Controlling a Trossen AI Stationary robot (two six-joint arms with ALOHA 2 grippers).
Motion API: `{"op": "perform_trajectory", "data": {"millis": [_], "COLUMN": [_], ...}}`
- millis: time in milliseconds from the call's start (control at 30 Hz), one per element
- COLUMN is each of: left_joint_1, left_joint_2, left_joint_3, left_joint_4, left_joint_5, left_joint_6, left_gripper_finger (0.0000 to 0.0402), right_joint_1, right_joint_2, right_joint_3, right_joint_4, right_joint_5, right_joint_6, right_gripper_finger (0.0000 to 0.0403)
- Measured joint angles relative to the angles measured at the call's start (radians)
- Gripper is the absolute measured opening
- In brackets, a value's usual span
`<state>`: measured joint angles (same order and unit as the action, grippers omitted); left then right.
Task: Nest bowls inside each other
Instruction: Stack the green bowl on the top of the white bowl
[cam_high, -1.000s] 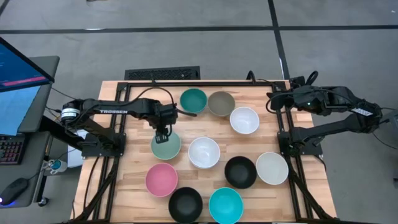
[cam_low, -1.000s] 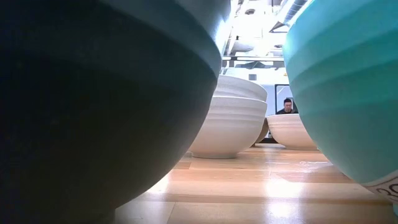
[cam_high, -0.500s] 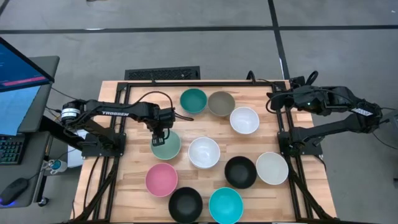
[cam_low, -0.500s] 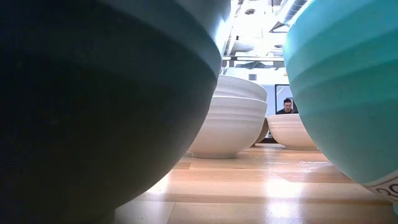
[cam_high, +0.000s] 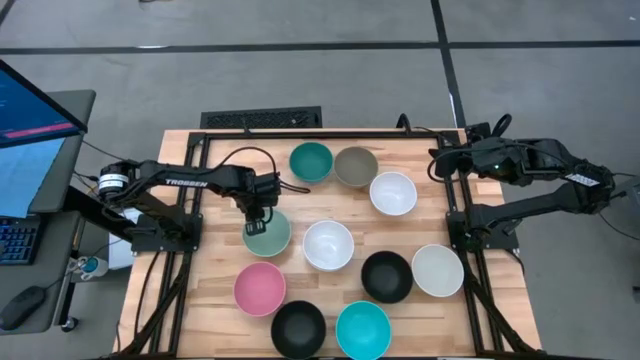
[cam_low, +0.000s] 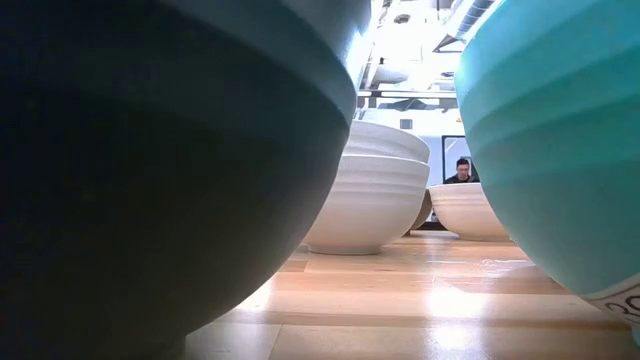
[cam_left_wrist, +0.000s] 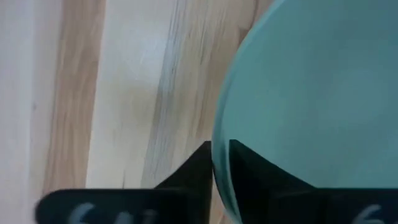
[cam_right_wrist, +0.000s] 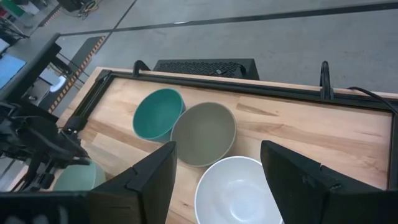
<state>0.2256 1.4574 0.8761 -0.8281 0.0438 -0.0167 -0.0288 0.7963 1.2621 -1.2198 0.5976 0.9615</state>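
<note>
Several bowls stand base-down on the wooden table (cam_high: 215, 300). The sage green bowl (cam_high: 270, 238) is at mid-left, and my left gripper (cam_high: 258, 216) is shut on its rim, pointing down. Around it are a teal bowl (cam_high: 310, 161), a taupe bowl (cam_high: 355, 166), white bowls (cam_high: 393, 193) (cam_high: 328, 245), a pink bowl (cam_high: 260, 288), black bowls (cam_high: 387, 276) (cam_high: 298, 328), a cyan bowl (cam_high: 363, 330) and an off-white bowl (cam_high: 437, 270). My right gripper (cam_right_wrist: 217, 180) hangs open, high over the table's right far corner, with nothing in it. My left gripper pinches the sage green bowl's rim (cam_left_wrist: 219, 134) on its far left side. One finger (cam_left_wrist: 249, 171) is inside the bowl and one finger (cam_left_wrist: 189, 174) outside. The fingers come from above, pointing down. The bowl stands upright on the table.
The low view is filled by the near black bowl (cam_low: 150, 170) and the cyan bowl (cam_low: 550, 140), with a white bowl (cam_low: 365, 200) between them. A person (cam_low: 462, 172) sits far behind. Black frame rails (cam_high: 185, 230) flank the table. Bare wood lies at the near left corner.
My left gripper has sunk a little, toward the table's left, onto the sage green bowl's far left rim. The bowl has stayed where it was.
</note>
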Motion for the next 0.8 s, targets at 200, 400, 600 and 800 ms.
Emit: {"op": "perform_trajectory", "data": {"millis": [200, 400, 600, 800], "left_joint_1": [0.000, 0.000, 0.022, 0.028], "left_joint_2": [-0.001, 0.000, 0.000, 0.001], "left_joint_3": [0.001, 0.001, 0.001, 0.064], "left_joint_4": [0.057, 0.101, 0.078, 0.004], "left_joint_5": [-0.081, -0.062, 0.071, 0.052], "left_joint_6": [-0.071, -0.074, -0.104, -0.140], "left_gripper_finger": [0.0006, 0.0024, 0.0005, 0.0003], "right_joint_1": [0.000, 0.000, 0.000, 0.000], "right_joint_2": [0.000, 0.000, 0.000, 0.000], "right_joint_3": [0.000, 0.000, 0.000, 0.000], "right_joint_4": [0.000, 0.000, 0.000, 0.000], "right_joint_5": [0.000, 0.000, 0.001, 0.001], "right_joint_6": [0.000, 0.000, -0.001, -0.001], "right_gripper_finger": [0.0256, 0.0256, 0.0256, 0.0256]}}
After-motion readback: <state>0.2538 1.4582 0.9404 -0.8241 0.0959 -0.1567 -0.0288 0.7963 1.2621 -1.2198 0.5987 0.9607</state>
